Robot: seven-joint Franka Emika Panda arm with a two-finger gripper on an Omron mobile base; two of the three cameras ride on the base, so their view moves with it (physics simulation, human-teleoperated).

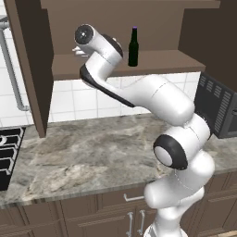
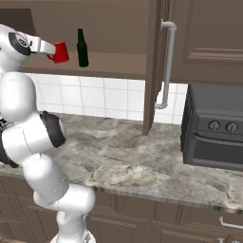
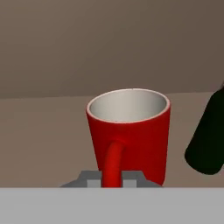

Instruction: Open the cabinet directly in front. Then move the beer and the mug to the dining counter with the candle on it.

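We are looking into the open cabinet (image 2: 118, 28), whose doors are standing swung out, one at the left edge of the left base view and one in the middle of the right base view with its long silver handle (image 2: 167, 66) facing us. We are seeing the end effector (image 3: 112, 178) reaching onto the cabinet shelf (image 1: 157, 62) and closing on the handle of the mug (image 3: 127, 133): in the hand view the red handle is running down between the two grey fingertips (image 3: 89, 178), which are pressing against it from both sides. In the right base view the mug (image 2: 59, 52) is sitting at the tip of the hand, tilted a little, and we cannot tell whether its base is touching the shelf. The beer (image 2: 82, 48) is standing upright on the same shelf just beside the mug, on its right in both the right base view and the hand view, not touching it. In the left base view the arm's wrist is blocking the mug, and the beer (image 1: 133, 47) is showing just right of the wrist. Below the cabinet, white wall tiles (image 2: 95, 97) are running down to the veined stone bench (image 1: 92, 152), and a dark oven-like appliance (image 2: 213, 133) is sitting on the bench to the right.
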